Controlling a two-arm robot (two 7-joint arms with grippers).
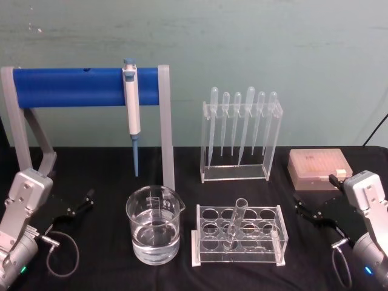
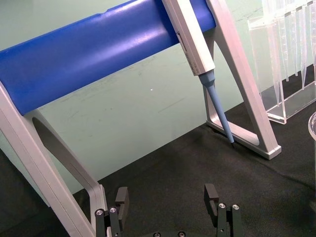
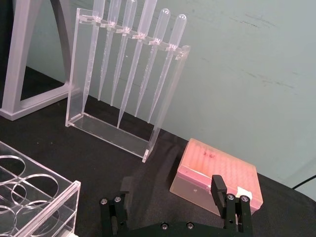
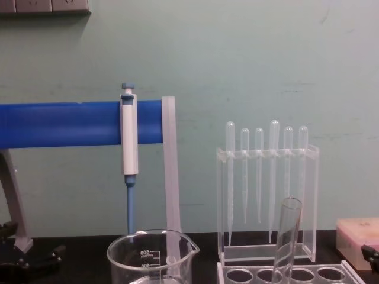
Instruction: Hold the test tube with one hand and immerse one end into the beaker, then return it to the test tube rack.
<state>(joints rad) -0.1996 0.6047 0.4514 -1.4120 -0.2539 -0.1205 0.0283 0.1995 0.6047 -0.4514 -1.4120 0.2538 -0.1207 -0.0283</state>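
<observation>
**A:** How far along is the job?

**B:** Not begun, by my reading. The test tube (image 1: 236,221) leans in a middle hole of the rack (image 1: 242,256), on the near part of the bench (image 1: 91,163). Its rim is tipped to the right, and I can't tell which row it sits in. Nothing holds it.

**A:** And the claws?

**B:** The left claw (image 2: 167,200) waits low at the near left, with its jaws spread and nothing between them. The right claw (image 3: 170,195) waits at the near right, also spread and empty. Both are well apart from the tube.

**A:** So what is left?

**B:** All of it: take the tube, dip one end, and put it back in the rack.

**A:** What is in the containers?

**B:** The beaker (image 1: 134,215) stands just left of the rack, about half full of clear liquid. The tube looks empty, and so do the rack's other holes. Farther back, six pipettes (image 1: 241,121) hang in a clear stand (image 1: 209,173). A closed pink box (image 1: 318,170) sits to the right of that.
</observation>
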